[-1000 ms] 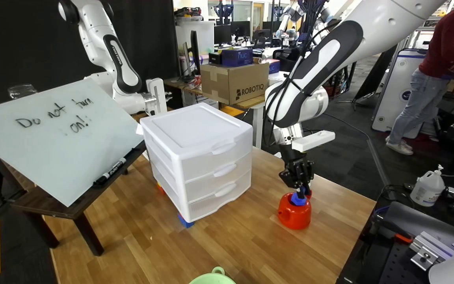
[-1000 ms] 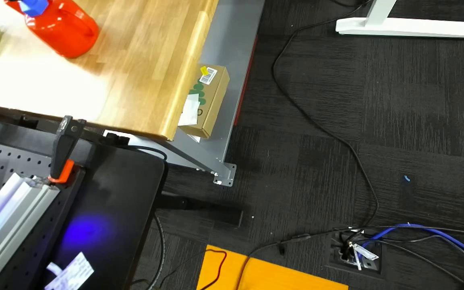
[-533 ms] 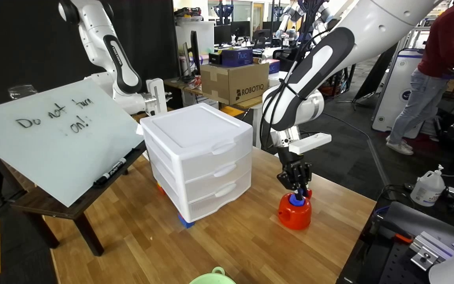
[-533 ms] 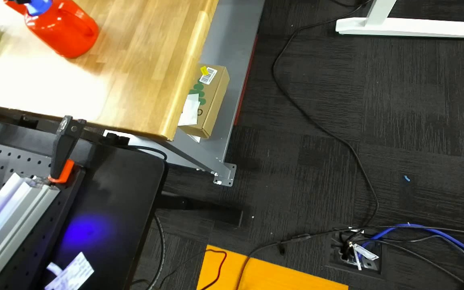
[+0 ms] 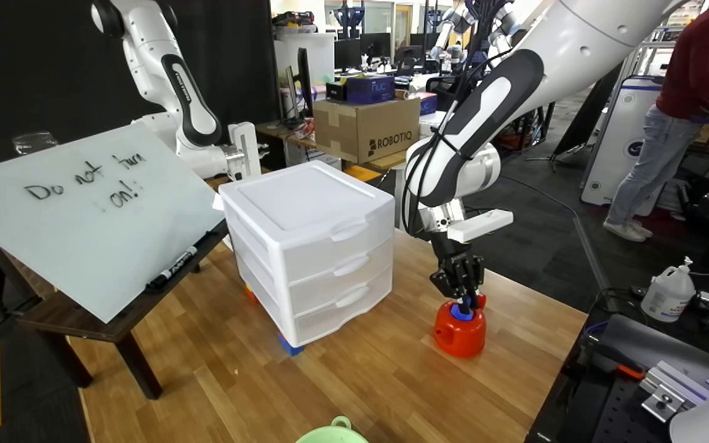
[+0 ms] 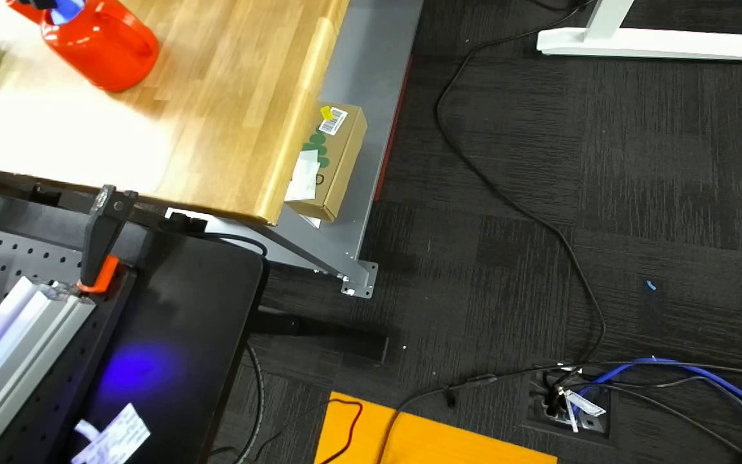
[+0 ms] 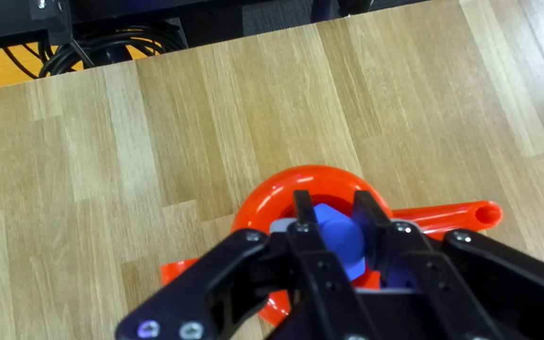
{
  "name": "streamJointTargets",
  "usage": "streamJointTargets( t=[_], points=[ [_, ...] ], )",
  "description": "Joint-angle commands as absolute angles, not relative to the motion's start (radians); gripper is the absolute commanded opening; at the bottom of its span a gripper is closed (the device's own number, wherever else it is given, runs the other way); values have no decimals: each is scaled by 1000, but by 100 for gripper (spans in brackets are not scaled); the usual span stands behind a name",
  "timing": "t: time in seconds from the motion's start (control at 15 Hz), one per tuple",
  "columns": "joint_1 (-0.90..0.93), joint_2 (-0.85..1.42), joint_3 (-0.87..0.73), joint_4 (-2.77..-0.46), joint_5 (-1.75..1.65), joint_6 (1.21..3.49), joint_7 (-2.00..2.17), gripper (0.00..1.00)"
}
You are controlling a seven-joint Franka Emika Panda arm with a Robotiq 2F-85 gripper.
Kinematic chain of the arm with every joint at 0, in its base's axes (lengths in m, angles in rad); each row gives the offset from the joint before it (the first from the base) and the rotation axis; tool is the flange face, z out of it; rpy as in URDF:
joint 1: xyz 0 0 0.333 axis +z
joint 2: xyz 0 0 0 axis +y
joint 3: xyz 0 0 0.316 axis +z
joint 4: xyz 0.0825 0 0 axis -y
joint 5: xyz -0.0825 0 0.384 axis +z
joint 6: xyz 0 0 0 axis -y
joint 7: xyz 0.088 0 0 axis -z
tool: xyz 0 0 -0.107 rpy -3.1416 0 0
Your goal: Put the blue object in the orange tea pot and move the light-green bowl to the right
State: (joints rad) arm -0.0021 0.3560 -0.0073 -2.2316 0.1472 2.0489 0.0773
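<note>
The red-orange toy teapot (image 5: pixel 462 340) was noted upright on the wooden tabletop (image 5: pixel 342 375), its tubular spout (image 7: pixel 465 216) turned toward the right of the wrist view. A blue piece (image 7: pixel 343 240), angular at the edge and topped by a rounded knob, was found inside the teapot's round mouth, ringed by the rim; its depth could not be made out. By the two black fingers (image 7: pixel 304 210) of the gripper (image 7: pixel 333 196) it was pinched, one finger set at either side of the knob. Blue in the mouth was confirmed in both exterior views. The light-green bowl (image 5: pixel 332 436), a small loop at its rim, was partly cut off by the border in both exterior views; it was seen apart from the teapot. On the same tabletop a white three-drawer unit (image 5: pixel 314 246) was recorded, with a small blue block (image 5: pixel 290 348) at its lower near corner. Beside the unit, a white board (image 5: pixel 84 209) lettered "Do not turn on!" was propped at a tilt on a dark wooden stand (image 5: pixel 84 326), a marker (image 5: pixel 176 264) laid along its lower edge. Farther back in an exterior view, a second robot arm (image 5: pixel 188 101) and a cardboard box (image 5: pixel 367 132) printed ROBOTIQ were noted; at the right, a person (image 5: pixel 702 67) in a red top was seen.
</note>
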Motion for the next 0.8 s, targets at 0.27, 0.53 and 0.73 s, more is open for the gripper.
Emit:
streamJointTargets(
  t=[0.27,0.53,0.73],
  points=[
    [-4,357,-6,-2229,146,2047,78,26],
    [-5,353,-7,-2234,146,2052,73,36],
    [-9,351,-7,-2237,152,2050,71,70]
  ],
)
